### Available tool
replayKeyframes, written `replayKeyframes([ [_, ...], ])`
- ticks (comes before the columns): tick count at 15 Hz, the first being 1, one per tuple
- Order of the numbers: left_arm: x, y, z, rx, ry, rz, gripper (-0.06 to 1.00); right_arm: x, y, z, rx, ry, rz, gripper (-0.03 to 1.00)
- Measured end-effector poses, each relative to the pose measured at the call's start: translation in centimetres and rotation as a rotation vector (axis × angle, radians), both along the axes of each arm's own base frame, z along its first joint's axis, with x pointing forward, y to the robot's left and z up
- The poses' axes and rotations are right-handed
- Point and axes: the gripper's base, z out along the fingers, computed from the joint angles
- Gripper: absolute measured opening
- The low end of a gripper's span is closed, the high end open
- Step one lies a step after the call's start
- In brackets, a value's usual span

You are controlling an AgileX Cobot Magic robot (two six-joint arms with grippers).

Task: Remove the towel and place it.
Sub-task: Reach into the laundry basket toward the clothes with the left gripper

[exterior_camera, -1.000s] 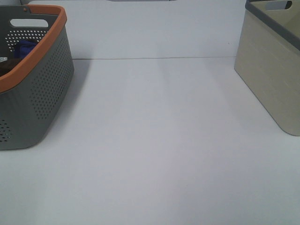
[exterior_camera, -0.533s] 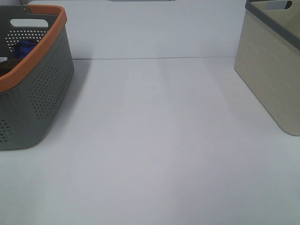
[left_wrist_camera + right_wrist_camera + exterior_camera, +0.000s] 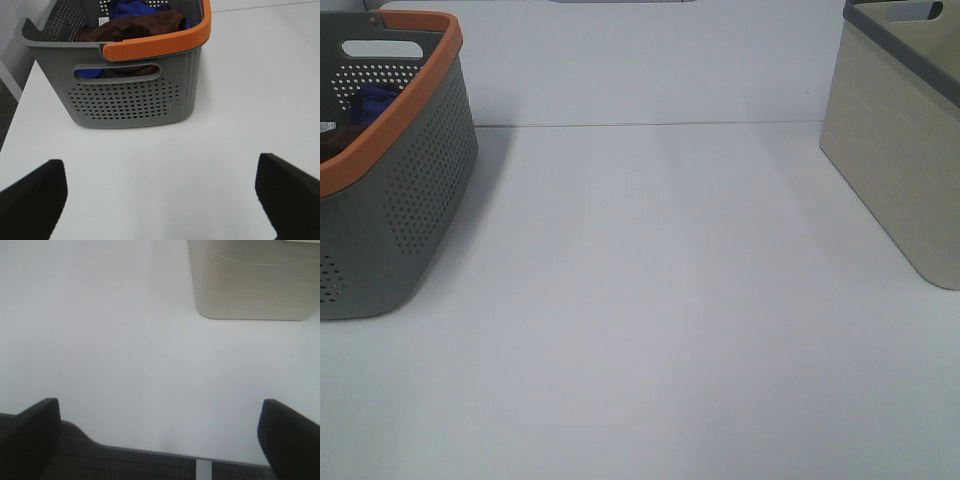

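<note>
Landmark: grey perforated plastic basket (image 3: 131,100) with an orange band along part of its rim and a slot handle in its end wall; it stands upright on the table.

Task's thing: dark reddish-brown soft terry towel (image 3: 132,27), lying crumpled inside the basket, heaped up to about rim level, just behind the orange band as the left wrist camera sees it.

Tag: small white printed tag (image 3: 103,21) at the towel's edge, inside the basket, toward its grey-rimmed side.

Other cloth: bright blue cloth (image 3: 134,7), also inside the basket, touching the towel; part of it shows beyond the towel and part through the basket's handle slot.

Surface: plain white flat table (image 3: 660,300), bearing the basket at one side.

Second container: pale beige straight-walled plastic bin (image 3: 892,170) with a dark grey rim, well apart from the basket, across the bare stretch of table.

Left claw: left gripper (image 3: 160,197), released, its two black fingers spread wide with only table between them; it hangs near the basket, facing the slotted end wall, apart from it and touching nothing.

Right claw: right gripper (image 3: 160,437), likewise released and grasping nothing, well apart from the basket, on the beige bin's side, at the table's edge.

Below: dark grey floor (image 3: 125,465), showing past the table edge under the right gripper.
</note>
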Motion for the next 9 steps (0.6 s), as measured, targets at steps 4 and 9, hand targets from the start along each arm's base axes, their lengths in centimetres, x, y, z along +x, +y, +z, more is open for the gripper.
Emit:
replayKeyframes([
  [4,0.00,0.00,0.00,0.000,0.000,0.000,0.97,0.00,0.00,0.00,0.000,0.000,0.000,0.96],
  [9,0.00,0.39,-0.02,0.019,0.002,0.038,0.97,0.00,0.00,0.00,0.000,0.000,0.000,0.96],
])
